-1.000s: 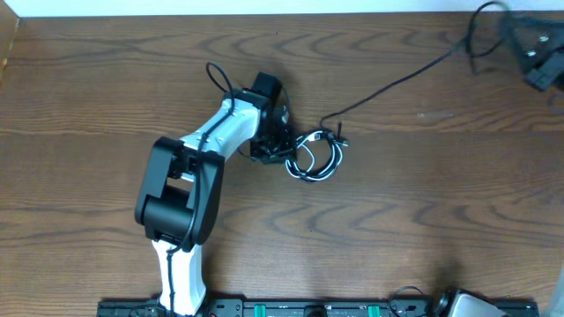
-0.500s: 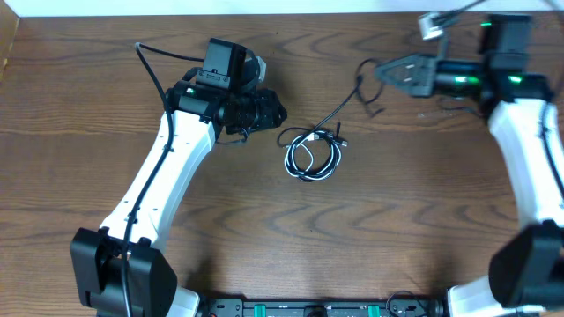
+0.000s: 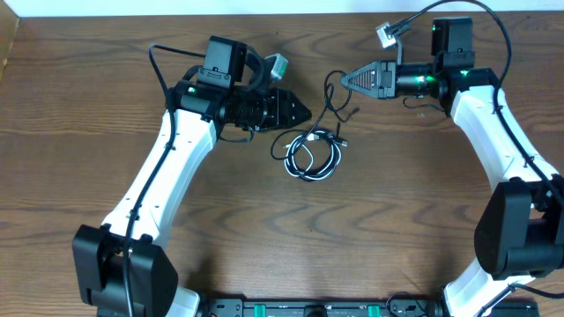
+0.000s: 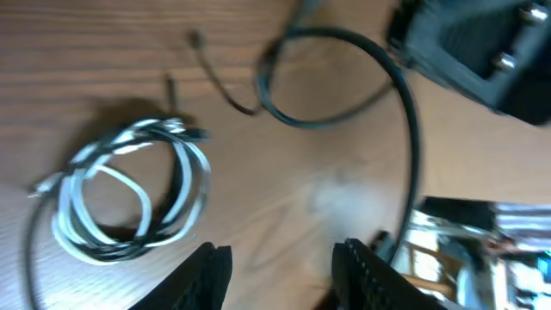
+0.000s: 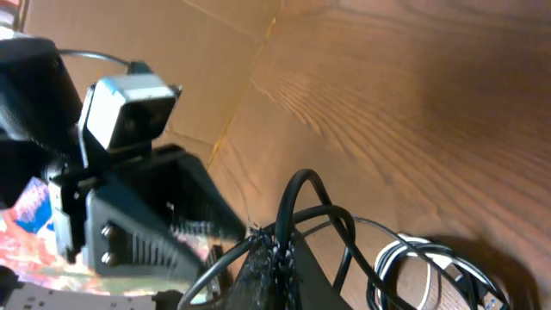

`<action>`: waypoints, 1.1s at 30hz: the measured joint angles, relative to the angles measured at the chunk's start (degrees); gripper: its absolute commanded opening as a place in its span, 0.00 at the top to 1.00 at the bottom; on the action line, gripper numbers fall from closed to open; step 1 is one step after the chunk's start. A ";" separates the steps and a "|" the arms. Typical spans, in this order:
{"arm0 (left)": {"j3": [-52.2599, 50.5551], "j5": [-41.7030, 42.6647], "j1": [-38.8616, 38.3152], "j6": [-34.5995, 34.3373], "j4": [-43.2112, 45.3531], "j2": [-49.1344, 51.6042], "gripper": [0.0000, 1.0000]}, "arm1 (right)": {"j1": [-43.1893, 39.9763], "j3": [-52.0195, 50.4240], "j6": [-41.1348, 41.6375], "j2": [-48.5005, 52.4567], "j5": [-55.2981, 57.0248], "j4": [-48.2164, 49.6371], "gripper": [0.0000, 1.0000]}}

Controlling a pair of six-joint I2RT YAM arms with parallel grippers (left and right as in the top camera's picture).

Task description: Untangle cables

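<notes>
Looking at your left gripper (image 3: 302, 112) first: its jaws stood apart with only bare wood between them, so it wasn't holding anything. In the overhead view it sat just up and left of the coil of cables (image 3: 308, 174), tips pointing right. From the left wrist camera, that coil (image 4: 191, 176) was a flat loop of black and white strands wound together, lying on the table (image 3: 423, 229).

Your right gripper (image 3: 346, 79) was up and right of the coil, a bit farther from it than the left one, and pointing left toward the other gripper. It was clamped tight on a black cable (image 3: 328, 99). The right wrist view showed that pretty clearly, with the cable (image 5: 297, 194) arching out of the pinched tips (image 5: 271, 250) and the coil (image 5: 405, 251) lower right of them. From the grip, the black cable curved down toward the top of the coil, and one short loose end lay just up and right of the coil. I couldn't tell whether that cable was actually wound into the coil or just ran up against it.

Going outward, your left arm (image 3: 167, 167) stretched away down and left of the coil, and the right arm (image 3: 493, 132) bent off to the right of it.
</notes>
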 measured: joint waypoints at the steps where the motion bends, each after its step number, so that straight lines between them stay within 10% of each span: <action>1: 0.00 0.76 0.00 -0.02 0.00 0.00 0.55 | 0.00 0.00 0.46 0.00 -0.04 0.39 0.99; 21: -0.07 13.92 -0.35 -2.91 13.81 0.00 0.46 | -0.04 -0.04 6.78 0.00 -2.91 5.92 0.99; 33: -0.07 0.70 -5.60 -3.45 16.26 0.00 0.46 | 0.50 -0.04 6.82 0.00 -2.86 5.88 0.99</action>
